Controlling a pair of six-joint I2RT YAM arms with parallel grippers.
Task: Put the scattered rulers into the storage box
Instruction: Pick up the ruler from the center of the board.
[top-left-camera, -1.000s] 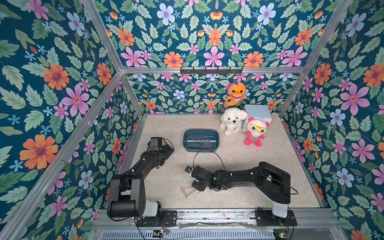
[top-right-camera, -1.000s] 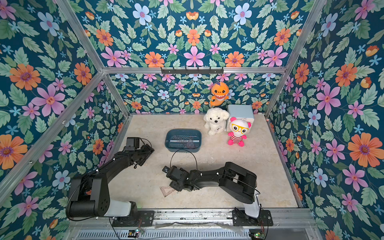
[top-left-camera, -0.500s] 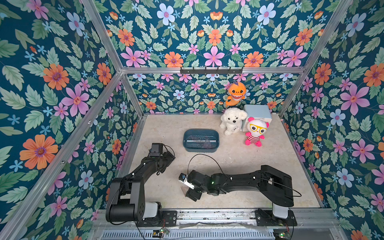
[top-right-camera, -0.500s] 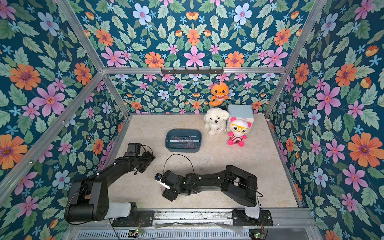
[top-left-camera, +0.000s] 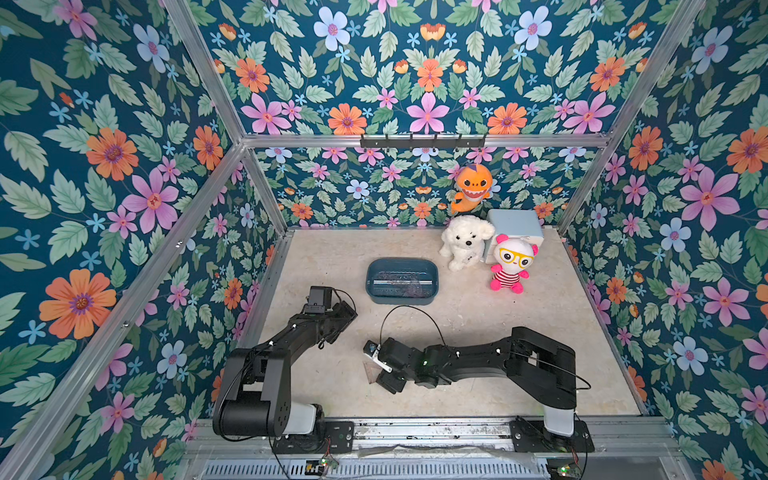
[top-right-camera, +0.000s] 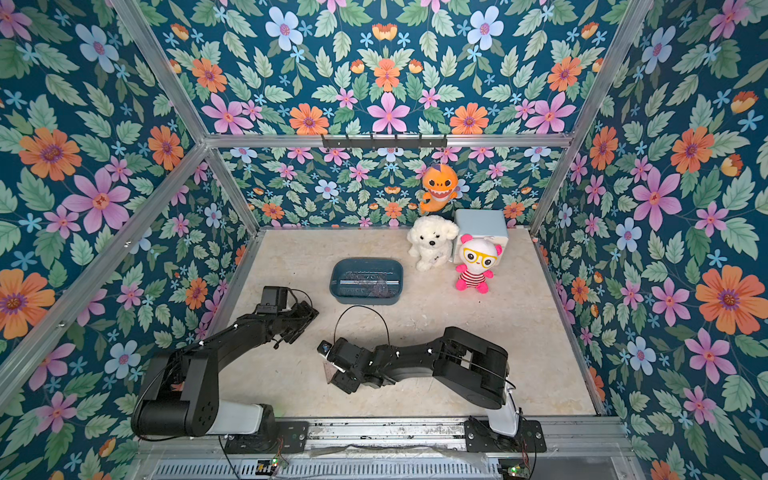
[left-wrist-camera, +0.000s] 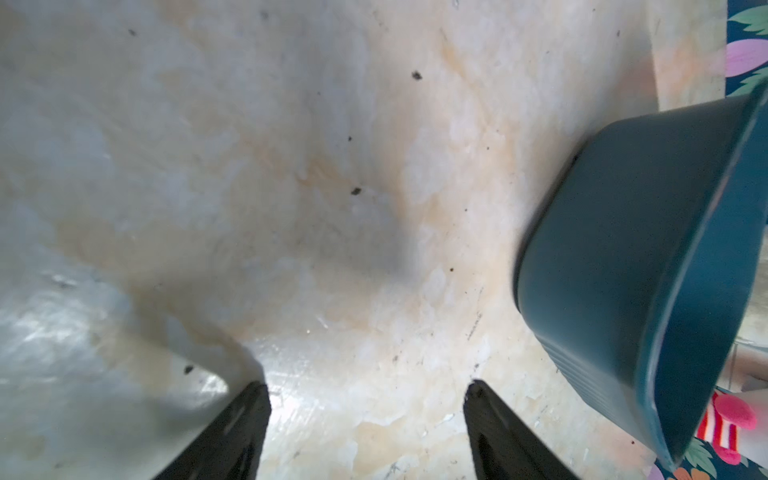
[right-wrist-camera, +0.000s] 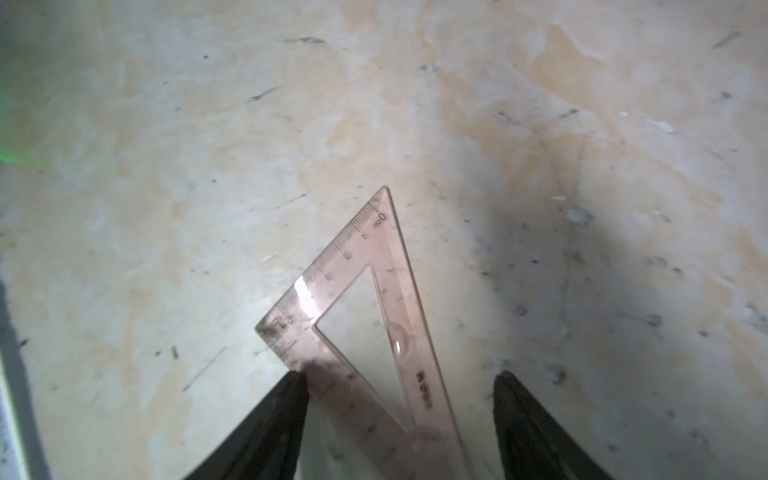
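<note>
Floral walls all round, and a pale marbled table (top-left-camera: 478, 316) underneath. Down at the near side the right gripper (right-wrist-camera: 400, 374) is low over the table, jaws spread wide. A pinkish set square (right-wrist-camera: 347, 255) lies right between them, its sharp tip pointing out ahead of the fingertips. One finger (right-wrist-camera: 291, 403) sits at the square's corner, touching it or just over its edge, can't tell which. The opposite finger stands apart from it, with bare table between, so nothing is pinched. Over to the left gripper (left-wrist-camera: 366, 383): it hangs above bare table, jaws spread too, nothing between them. The box (left-wrist-camera: 644, 249) stands ahead of those jaws and off to one side, near but not touching. In both top views the box (top-left-camera: 401, 301) (top-right-camera: 365, 302) sits well beyond the right jaws, toward the back wall. The other rulers (top-left-camera: 401, 282) lie inside it, a clear jumble on its floor. Past the box stand a white dog (top-left-camera: 465, 243), a pink doll (top-left-camera: 513, 266) and a pale cube (top-left-camera: 515, 224), with an orange toy (top-left-camera: 471, 187) up against the wall.
</note>
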